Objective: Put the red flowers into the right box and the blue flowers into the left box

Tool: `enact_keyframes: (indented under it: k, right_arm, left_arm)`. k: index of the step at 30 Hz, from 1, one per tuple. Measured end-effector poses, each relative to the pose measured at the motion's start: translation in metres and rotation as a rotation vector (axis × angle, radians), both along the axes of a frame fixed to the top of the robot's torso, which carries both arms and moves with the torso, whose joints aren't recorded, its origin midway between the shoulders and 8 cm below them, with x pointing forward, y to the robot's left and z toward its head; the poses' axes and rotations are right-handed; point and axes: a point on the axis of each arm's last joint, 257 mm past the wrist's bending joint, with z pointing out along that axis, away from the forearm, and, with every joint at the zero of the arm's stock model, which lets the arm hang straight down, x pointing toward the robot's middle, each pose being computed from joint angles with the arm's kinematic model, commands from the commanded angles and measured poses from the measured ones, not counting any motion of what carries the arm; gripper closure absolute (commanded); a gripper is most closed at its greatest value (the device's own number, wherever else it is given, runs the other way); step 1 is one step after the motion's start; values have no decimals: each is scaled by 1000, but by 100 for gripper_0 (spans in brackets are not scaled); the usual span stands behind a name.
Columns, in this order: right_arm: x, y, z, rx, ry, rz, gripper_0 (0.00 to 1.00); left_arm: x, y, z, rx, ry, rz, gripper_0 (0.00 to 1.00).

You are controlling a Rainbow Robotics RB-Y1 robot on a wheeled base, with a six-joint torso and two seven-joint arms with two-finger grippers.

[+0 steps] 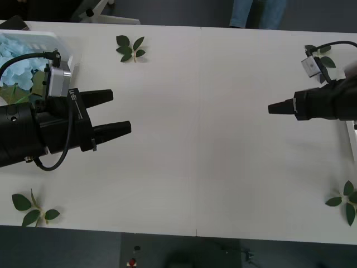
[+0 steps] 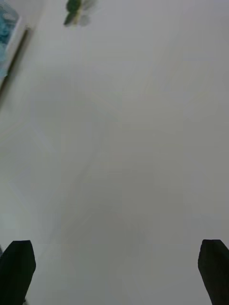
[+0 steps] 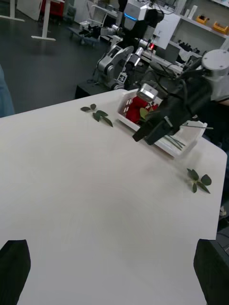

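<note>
The blue flowers (image 1: 17, 53) lie in the left box (image 1: 56, 38) at the far left corner of the table; they also show in the right wrist view as blue flowers (image 2: 7, 21). The red flowers (image 3: 137, 104) rest in the right box (image 3: 188, 143), their green stems along its floor. My left gripper (image 1: 120, 111) hovers open over the table just in front of the left box, holding nothing. My right gripper (image 1: 270, 108) hangs open and empty over the table beside the right box; the left wrist view shows that right gripper (image 3: 144, 139) in front of the red flowers.
Loose green leaf sprigs lie at the far middle-left (image 1: 131, 48), near left corner (image 1: 34, 206), near right edge (image 1: 346, 201) and far right (image 1: 321, 53). The white table (image 1: 195, 139) is bare between the arms. A person's legs stand beyond the far edge.
</note>
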Motion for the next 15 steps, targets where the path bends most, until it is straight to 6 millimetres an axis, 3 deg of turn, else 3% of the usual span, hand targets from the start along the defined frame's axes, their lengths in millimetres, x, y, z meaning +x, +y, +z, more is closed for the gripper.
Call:
enact_keyframes:
  k: [3, 7, 11, 15]
  right_arm:
    - [-41, 29, 13, 79, 46, 65, 0]
    - [-71, 58, 46, 217, 36, 101, 0]
    - [-95, 67, 77, 188, -163, 237, 0]
    - [-123, 73, 96, 111, -366, 413, 0]
  left_arm:
    - [0, 0, 0, 0, 0, 0, 0]
    - [0, 0, 0, 0, 0, 1, 0]
    - [0, 0, 0, 0, 0, 1, 0]
    - [0, 0, 0, 0, 0, 1, 0]
